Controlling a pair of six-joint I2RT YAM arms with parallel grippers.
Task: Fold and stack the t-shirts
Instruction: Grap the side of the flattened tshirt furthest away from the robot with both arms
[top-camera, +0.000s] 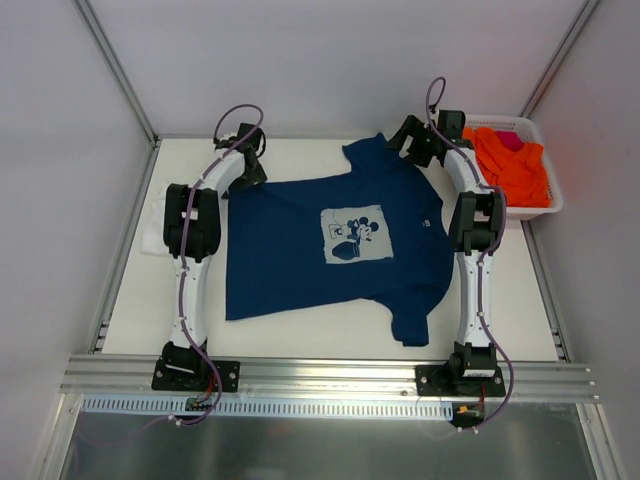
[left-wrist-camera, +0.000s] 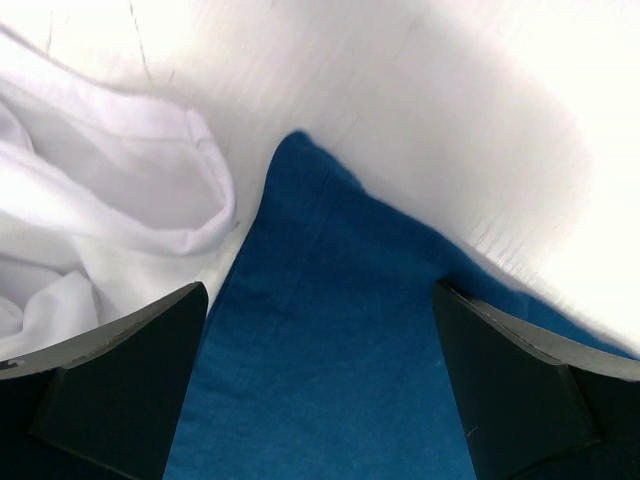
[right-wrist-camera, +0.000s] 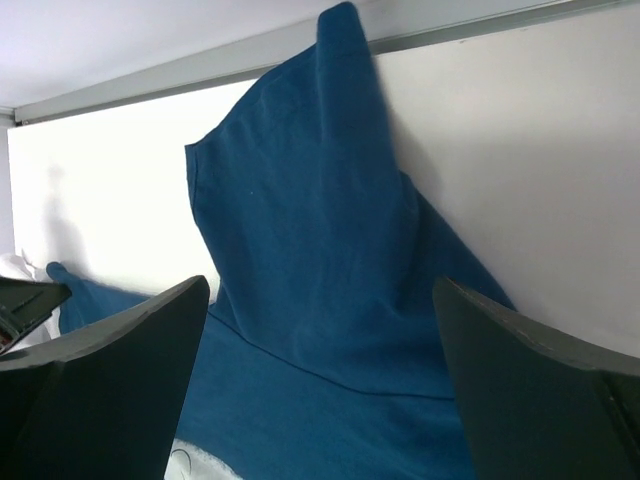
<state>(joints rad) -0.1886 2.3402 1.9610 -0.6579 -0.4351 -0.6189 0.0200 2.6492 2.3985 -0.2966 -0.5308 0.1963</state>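
Observation:
The navy blue t-shirt (top-camera: 330, 240) lies spread flat in the middle of the table, print up, its pale mouse print (top-camera: 356, 234) showing. The white t-shirt (top-camera: 155, 222) lies bunched at the left edge, mostly behind the left arm; it also shows in the left wrist view (left-wrist-camera: 90, 220). My left gripper (top-camera: 250, 172) is open over the navy shirt's far left hem corner (left-wrist-camera: 320, 330). My right gripper (top-camera: 412, 140) is open over the far sleeve (right-wrist-camera: 300, 240) of the navy shirt. Neither holds cloth.
A white basket (top-camera: 545, 190) with orange cloth (top-camera: 510, 160) stands at the far right. Metal frame posts rise at the back corners. An aluminium rail (top-camera: 330, 375) runs along the near edge with both arm bases on it.

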